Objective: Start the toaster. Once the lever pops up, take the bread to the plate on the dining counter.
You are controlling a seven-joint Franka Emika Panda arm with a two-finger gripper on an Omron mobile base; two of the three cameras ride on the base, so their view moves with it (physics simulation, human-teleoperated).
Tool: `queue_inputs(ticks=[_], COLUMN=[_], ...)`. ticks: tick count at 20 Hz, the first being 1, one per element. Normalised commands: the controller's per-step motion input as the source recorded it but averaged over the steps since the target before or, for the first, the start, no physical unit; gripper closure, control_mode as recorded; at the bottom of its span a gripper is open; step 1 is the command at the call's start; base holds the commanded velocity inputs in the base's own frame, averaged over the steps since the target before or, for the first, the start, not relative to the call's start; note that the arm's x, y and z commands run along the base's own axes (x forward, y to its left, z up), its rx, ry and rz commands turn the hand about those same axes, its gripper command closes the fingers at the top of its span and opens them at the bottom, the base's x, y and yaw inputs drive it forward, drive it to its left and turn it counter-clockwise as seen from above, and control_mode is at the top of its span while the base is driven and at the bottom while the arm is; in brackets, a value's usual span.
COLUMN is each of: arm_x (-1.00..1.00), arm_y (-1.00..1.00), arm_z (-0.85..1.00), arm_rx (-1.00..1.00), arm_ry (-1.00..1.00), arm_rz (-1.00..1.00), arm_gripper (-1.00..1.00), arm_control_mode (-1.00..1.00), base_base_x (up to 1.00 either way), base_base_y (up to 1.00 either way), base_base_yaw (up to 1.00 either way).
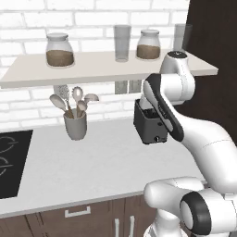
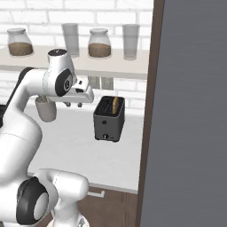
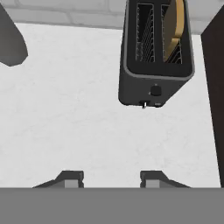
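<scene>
The white arm rises from the base, bends at a high elbow and reaches forward, so the hand hangs level above the pale worktop (image 1: 106, 162), in front of the toaster (image 2: 109, 118) and higher than its top. In the right base view the hand points toward the toaster and stops short of it, a little to its left. The gripper (image 3: 111, 178) looks down on the worktop; its two dark fingertips (image 3: 70, 177) stand apart with bare worktop between them, about half open, and they hold nothing. The toaster is beyond the fingertips, not touching them. It is a small black box that stands on the worktop near the back wall, with two slots in its top and small knobs low on its front face. The bread (image 3: 175, 24) stands upright in one slot of the toaster, the one nearer the dark cabinet side (image 3: 214, 92), and its tan edge shows above the top; the other slot is empty. To the left of the toaster, well apart, a grey utensil cup (image 1: 76, 124) with spoons stands on the same worktop, and farther left is the black hob (image 1: 11, 162). Above and behind the toaster a shelf (image 1: 92, 69) carries two jars (image 1: 59, 50) and two glasses (image 1: 122, 42) before the white brick wall.
</scene>
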Motion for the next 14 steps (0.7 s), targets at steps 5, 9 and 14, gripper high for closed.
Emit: queue_inputs(ticks=[5, 9, 14], arm_x=[-0.21, -0.55, -0.21], arm_y=[0.0, -0.32, -0.56], arm_z=[-0.01, -0.12, -0.09], arm_rx=[0.0, 0.0, 0.0], arm_ry=[0.0, 0.0, 0.0], arm_rz=[0.0, 0.0, -0.02], arm_gripper=[-1.0, -1.0, -1.0], arm_control_mode=[-1.0, -1.0, -1.0], base_base_x=[0.0, 0.0, 0.0], base_base_y=[0.0, 0.0, 0.0], base_base_yaw=[0.0, 0.0, 0.0])
